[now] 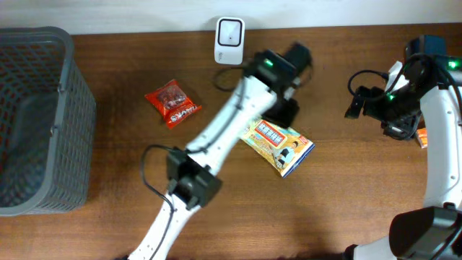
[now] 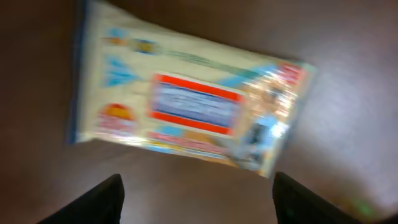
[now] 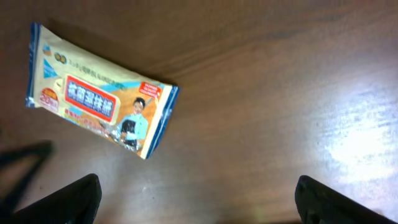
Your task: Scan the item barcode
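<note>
reaches with the left arm (image 1: 220, 133) from the near edge of the table (image 1: 346, 209) diagonally up toward the middle of the far edge, wrist bent downward. holds the left gripper (image 2: 196, 190) facing the tabletop, jaws apart, clamped on nothing. stands the right arm (image 1: 439, 137) along the right edge, elbow by the near right corner, forearm turned inward. spreads the right gripper (image 3: 196, 193) wide, also facing down, gripping nothing.

Your left arm (image 1: 216, 137), over the middle of the bench (image 1: 346, 217), is white shells between boxy black joint housings, with a green light (image 1: 271, 63) at the wrist and a thin black cable (image 1: 144, 173) looping off the elbow. Your right arm (image 1: 442, 137), at the bench's right edge, matches, adding a blue cap (image 1: 426, 45). The left hand (image 2: 196, 202) and right hand (image 3: 199, 199) have black fingers (image 2: 102, 202).
</note>
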`<state>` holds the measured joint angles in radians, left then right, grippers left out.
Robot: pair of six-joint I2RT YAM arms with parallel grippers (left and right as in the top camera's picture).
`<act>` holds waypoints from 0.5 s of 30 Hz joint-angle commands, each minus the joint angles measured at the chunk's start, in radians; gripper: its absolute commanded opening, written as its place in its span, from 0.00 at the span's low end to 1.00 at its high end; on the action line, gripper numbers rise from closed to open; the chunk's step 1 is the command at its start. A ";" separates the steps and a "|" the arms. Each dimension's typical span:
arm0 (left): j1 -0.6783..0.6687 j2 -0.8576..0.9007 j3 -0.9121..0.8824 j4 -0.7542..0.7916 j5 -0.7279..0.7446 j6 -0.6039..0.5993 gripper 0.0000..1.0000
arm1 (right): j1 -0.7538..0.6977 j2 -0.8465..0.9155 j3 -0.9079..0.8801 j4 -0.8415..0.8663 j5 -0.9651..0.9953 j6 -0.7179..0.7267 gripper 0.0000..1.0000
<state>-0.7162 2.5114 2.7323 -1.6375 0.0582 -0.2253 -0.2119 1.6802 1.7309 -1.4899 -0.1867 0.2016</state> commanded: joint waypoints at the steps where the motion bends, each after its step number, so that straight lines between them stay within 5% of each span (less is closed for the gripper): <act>1: 0.151 -0.023 0.000 -0.002 -0.014 0.006 0.75 | 0.011 0.000 0.005 0.031 -0.050 -0.035 0.98; 6: 0.319 -0.023 0.000 -0.002 -0.020 0.005 0.99 | 0.134 0.029 -0.032 0.152 -0.098 -0.218 0.99; 15: 0.476 -0.023 0.000 -0.018 -0.001 0.005 0.99 | 0.427 0.214 -0.058 0.330 0.077 -0.403 0.97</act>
<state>-0.2752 2.5114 2.7323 -1.6531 0.0460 -0.2253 0.1463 1.8217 1.6878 -1.1721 -0.2089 -0.1005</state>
